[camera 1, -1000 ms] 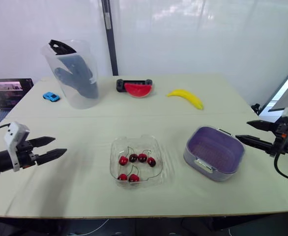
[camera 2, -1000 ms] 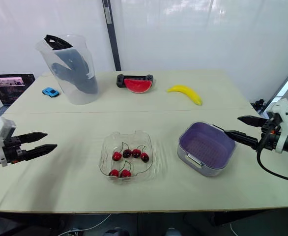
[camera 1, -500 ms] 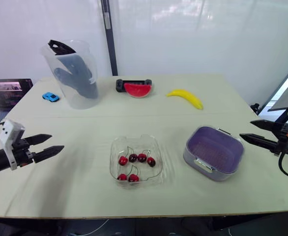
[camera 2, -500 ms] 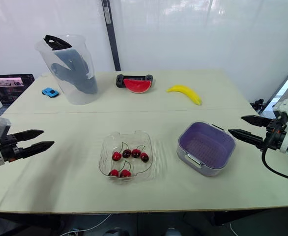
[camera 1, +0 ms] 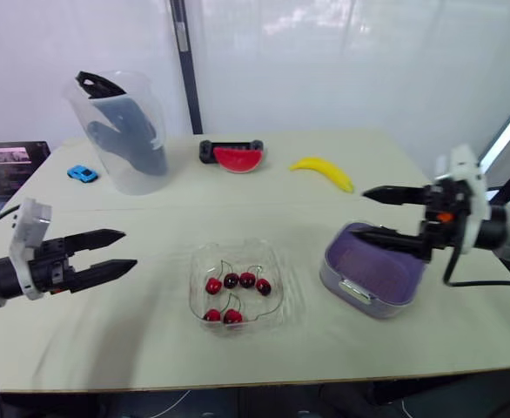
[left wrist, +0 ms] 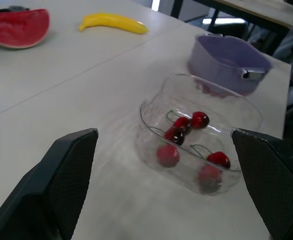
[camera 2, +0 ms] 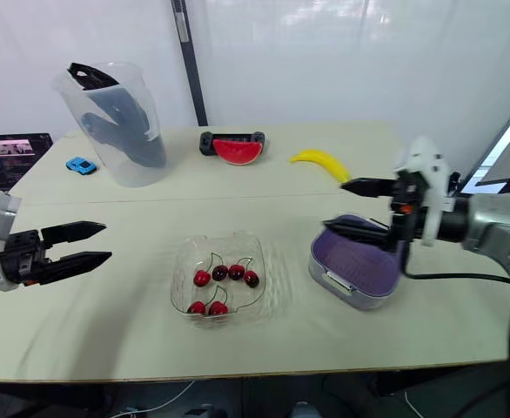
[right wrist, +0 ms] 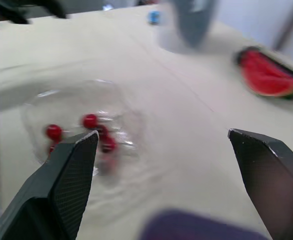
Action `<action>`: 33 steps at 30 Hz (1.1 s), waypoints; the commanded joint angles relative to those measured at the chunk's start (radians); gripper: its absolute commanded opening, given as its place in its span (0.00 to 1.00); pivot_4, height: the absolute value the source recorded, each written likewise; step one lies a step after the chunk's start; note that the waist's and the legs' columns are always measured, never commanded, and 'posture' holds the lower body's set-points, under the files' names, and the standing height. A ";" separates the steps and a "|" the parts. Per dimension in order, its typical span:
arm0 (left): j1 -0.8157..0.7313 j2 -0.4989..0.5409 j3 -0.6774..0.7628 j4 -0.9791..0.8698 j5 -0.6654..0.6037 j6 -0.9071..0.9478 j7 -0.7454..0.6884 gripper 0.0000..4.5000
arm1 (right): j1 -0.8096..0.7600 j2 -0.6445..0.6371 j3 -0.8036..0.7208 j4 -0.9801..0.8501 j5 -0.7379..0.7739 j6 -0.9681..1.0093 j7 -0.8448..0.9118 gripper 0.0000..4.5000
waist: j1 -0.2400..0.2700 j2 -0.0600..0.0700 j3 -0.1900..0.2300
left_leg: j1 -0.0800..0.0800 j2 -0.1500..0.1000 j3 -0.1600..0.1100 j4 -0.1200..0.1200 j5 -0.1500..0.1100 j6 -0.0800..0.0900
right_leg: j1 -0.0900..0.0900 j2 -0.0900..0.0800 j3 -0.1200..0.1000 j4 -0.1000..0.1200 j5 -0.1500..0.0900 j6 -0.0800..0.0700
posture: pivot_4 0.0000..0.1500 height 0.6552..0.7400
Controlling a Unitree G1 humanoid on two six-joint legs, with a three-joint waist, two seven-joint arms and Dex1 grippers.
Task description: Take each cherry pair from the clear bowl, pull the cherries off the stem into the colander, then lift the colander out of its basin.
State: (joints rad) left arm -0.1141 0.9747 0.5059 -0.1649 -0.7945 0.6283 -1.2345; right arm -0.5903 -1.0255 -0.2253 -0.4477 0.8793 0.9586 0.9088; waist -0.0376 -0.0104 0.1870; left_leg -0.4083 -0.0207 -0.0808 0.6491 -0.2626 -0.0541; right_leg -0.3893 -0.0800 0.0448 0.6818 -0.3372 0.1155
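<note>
Cherries (camera 1: pixel 231 280), dark red, glossy and joined in pairs by thin stems, lie in the clear plastic bowl (camera 1: pixel 283 300) near the front edge of the worktop, about midway along it. They look light, smooth and likely to roll, so the stem near its fork seems the safest place to pinch. The bowl itself looks light enough to skid if nudged. Toward the front right corner sits the purple plastic colander (camera 2: pixel 364 261) in its basin (camera 2: pixel 342 294). Both look rigid, and the colander's rim is probably the place to grasp for the lift.

Left of the bowl, the left gripper (camera 1: pixel 130 248) hovers with fingers spread and empty. Above the colander's near-left part, the right gripper (camera 1: pixel 359 212) hangs with fingers wide apart, holding nothing.

The pale matte worktop (camera 1: pixel 150 348) looks smooth. Toward its far edge lie a red watermelon slice (camera 1: pixel 238 158) and a yellow banana (camera 1: pixel 323 171). At the far left corner stands a clear plastic jug (camera 1: pixel 120 131) with a small blue toy car (camera 1: pixel 82 174) beside it. White curtains (camera 1: pixel 325 61) close the room behind.
</note>
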 commanded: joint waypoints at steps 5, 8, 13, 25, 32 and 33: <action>0.019 -0.049 -0.033 -0.100 0.052 -0.139 -0.001 1.00 | -0.426 0.171 0.407 -0.012 -0.023 0.327 -0.191 0.99 | -0.004 -0.001 0.000 | 0.000 0.001 -0.001 0.000 0.000 0.000 | -0.001 0.000 0.000 0.000 0.000 0.000 | 1.00 1.00; 0.040 -0.063 -0.047 -0.112 0.069 -0.161 0.013 1.00 | -0.543 0.261 0.593 0.003 -0.148 0.385 -0.281 0.99 | -0.006 0.000 0.000 | -0.001 0.000 0.000 -0.001 0.000 0.000 | -0.003 0.000 0.000 0.001 0.000 0.000 | 1.00 1.00; 0.049 -0.121 -0.028 -0.113 0.108 -0.250 0.067 1.00 | -0.606 0.415 0.756 0.087 -0.250 0.390 -0.301 0.99 | -0.006 -0.001 0.000 | -0.002 0.000 0.000 -0.001 0.000 0.000 | -0.005 0.000 0.000 0.002 0.000 0.000 | 1.00 1.00; 0.159 -0.144 0.008 -0.135 0.129 -0.305 0.109 1.00 | -0.549 0.629 0.951 0.244 -0.460 0.309 -0.338 0.81 | -0.007 -0.002 -0.001 | -0.002 -0.001 -0.001 0.000 0.000 -0.001 | -0.005 0.000 0.000 0.003 0.000 0.000 | 1.00 1.00; 0.169 -0.134 0.014 -0.146 0.120 -0.293 0.113 1.00 | -0.523 0.683 0.948 0.313 -0.536 0.306 -0.352 0.81 | -0.009 -0.002 -0.001 | -0.002 0.000 -0.001 -0.001 0.000 -0.001 | -0.006 0.000 -0.001 0.004 0.000 0.000 | 1.00 1.00; 0.167 -0.134 0.011 -0.146 0.123 -0.295 0.114 1.00 | -0.519 0.689 0.951 0.327 -0.547 0.303 -0.354 0.81 | -0.009 -0.002 -0.001 | -0.002 0.000 -0.001 0.000 0.000 -0.001 | -0.006 0.001 -0.001 0.004 0.000 0.000 | 1.00 1.00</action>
State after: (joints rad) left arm 0.0569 0.8239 0.4899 -0.2875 -0.6637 0.3437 -1.1250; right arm -1.1055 -0.3516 0.7416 -0.1185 0.3536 1.2777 0.5606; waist -0.0468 -0.0121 0.1860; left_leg -0.4104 -0.0212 -0.0816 0.6486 -0.2621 -0.0549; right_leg -0.3953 -0.0794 0.0441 0.6855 -0.3370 0.1150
